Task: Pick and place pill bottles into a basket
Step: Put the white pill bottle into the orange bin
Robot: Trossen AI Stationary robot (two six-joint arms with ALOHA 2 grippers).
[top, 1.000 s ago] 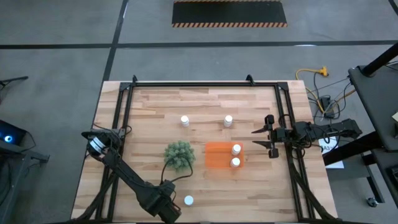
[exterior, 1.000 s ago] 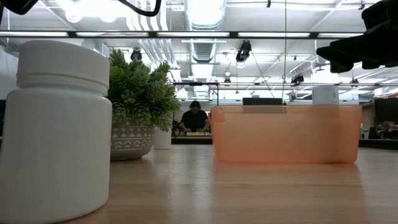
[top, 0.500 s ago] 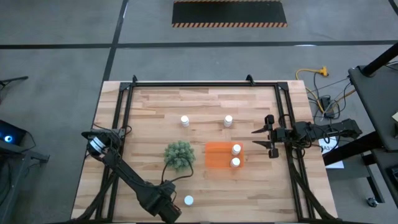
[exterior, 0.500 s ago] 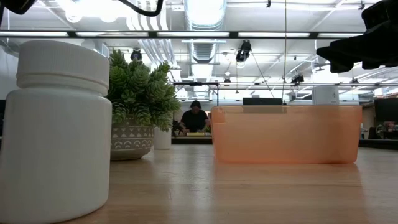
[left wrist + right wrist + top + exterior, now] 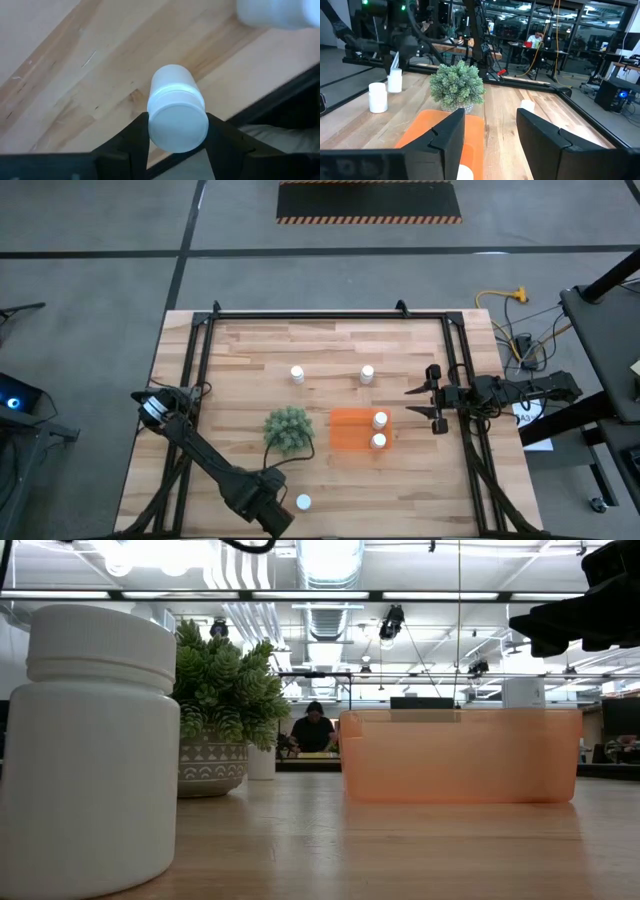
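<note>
We see a pill bottle (image 5: 176, 115) clamped in the left gripper (image 5: 177, 132) at the bottom centre of the high view. Two bottles (image 5: 379, 431) sit in the orange basket (image 5: 351, 429), mid-frame. The right gripper (image 5: 424, 407), fingers apart and empty, hovers right of it.

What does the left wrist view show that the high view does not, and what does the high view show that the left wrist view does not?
Only the left wrist view shows the left gripper with its jaws shut on a pill bottle.

Only the high view shows the orange basket holding two bottles, the green plant, two more bottles standing farther back, and the right gripper beside the basket.

Both show the wooden table and the bottle standing near its front edge.
</note>
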